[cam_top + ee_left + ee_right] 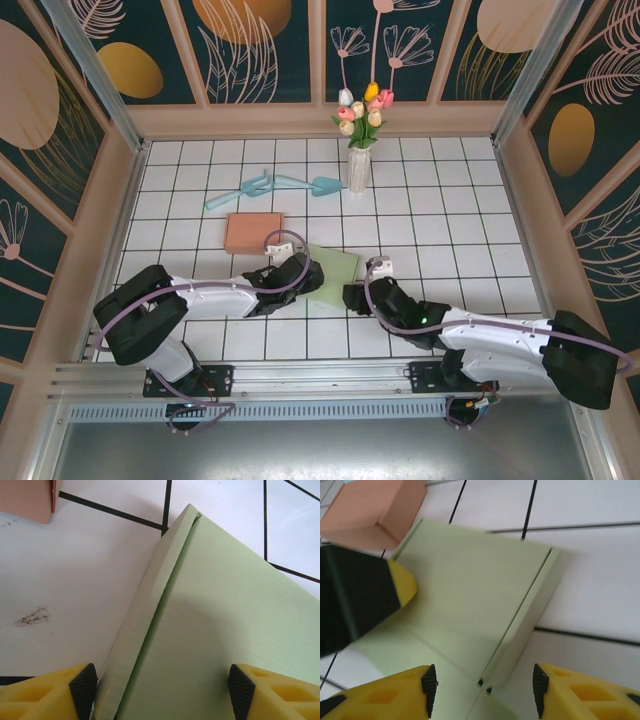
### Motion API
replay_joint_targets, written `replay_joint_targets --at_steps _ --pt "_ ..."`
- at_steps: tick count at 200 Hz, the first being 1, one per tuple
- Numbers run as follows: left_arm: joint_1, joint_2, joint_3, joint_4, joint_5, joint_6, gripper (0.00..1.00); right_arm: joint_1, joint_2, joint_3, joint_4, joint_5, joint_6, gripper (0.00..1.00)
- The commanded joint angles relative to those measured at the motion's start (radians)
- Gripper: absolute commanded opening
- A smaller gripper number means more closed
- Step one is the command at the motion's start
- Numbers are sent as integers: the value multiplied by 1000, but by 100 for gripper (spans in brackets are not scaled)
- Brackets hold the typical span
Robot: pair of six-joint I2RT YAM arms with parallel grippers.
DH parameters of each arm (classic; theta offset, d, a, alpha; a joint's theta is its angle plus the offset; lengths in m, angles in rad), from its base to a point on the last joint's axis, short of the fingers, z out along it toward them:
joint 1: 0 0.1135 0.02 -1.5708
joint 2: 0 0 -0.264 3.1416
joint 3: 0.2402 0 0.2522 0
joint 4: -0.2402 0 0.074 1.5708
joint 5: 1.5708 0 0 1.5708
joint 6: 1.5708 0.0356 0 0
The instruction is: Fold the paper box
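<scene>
Tabletop [460, 210]: white tiles with a black grid, ringed by dark flower-patterned walls [270, 60].
Paper box [338, 268]: pale green, lying flat mid-table, near a salmon box [253, 232].
Left gripper [162, 690]: jaws wide apart, astride the green box's side flap, nothing clamped.
Right gripper [482, 685]: jaws apart around the box's corner, not closed on it.

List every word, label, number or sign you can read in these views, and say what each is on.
None: no readable text in any view.
The green paper box is plain, with no print on its faces.
The salmon box and the vase carry no label.
The wall panels bear only painted leaves and flowers, no lettering.
</scene>
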Motion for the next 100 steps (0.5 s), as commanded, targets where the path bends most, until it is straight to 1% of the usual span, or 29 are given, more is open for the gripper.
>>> replay_joint_targets --at_steps 1,23,43,91,100 --pt "-2 -3 -31 -46 -28 -12 71 58 7 -20 -16 24 85 56" --pt "-2 -6 -33 -45 -28 -14 71 108 39 -24 17 39 118 56" --pt "-2 -6 -35 -48 -27 -14 71 130 87 -17 41 44 130 55" --pt "-2 -14 -34 -51 -35 -12 71 136 206 21 69 54 131 55" --pt "-3 -14 -33 -52 -33 -10 71 136 219 24 87 52 127 53"
